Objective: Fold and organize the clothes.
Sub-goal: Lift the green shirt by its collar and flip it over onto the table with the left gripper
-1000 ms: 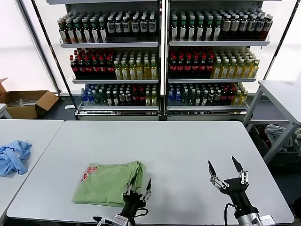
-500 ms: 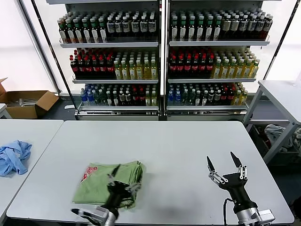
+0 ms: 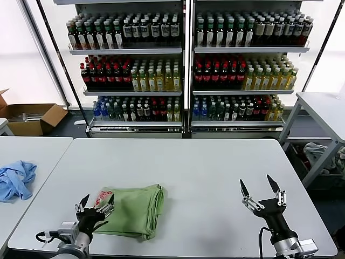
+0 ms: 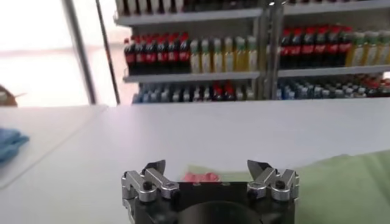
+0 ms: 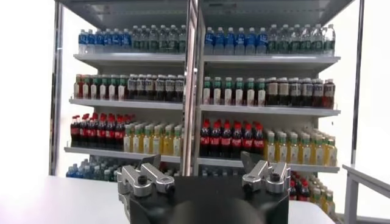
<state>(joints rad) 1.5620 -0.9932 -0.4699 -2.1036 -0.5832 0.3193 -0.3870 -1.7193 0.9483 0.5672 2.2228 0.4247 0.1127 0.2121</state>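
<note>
The left gripper [image 3: 97,202] hangs over the near left corner of the white table [image 3: 205,167], its 2 dark, pointed fingers spread wide with nothing between them. In the left wrist view the same gripper [image 4: 210,167] shows 2 silver-grey knuckle blocks with round screw heads on a black body, and only the fingers' stubby bases are in view. Just past it lies the light green polo shirt [image 3: 132,208], folded into a soft, roughly rectangular pad with stacked, rounded fold edges along its right side. A patch of red-and-white print [image 3: 99,198] peeks out at the shirt's left end, partly covered by the gripper; from the wrist camera it is only a reddish smear [image 4: 201,177] beside pale green cloth [image 4: 341,189]. The collar and buttons cannot be made out.

The right gripper [image 3: 260,190] hovers over the table's near right part, well apart from the shirt, with its 2 slim black fingers splayed wide and empty. Its wrist camera shows the gripper [image 5: 204,164] against the drinks shelves [image 5: 201,122].

On a second table to the left sits a crumpled light blue garment [image 3: 16,178], cut off by the frame edge. Behind stand 2 metal racks of bottles [image 3: 183,70], and a brown cardboard box [image 3: 29,118] lies on the floor.
</note>
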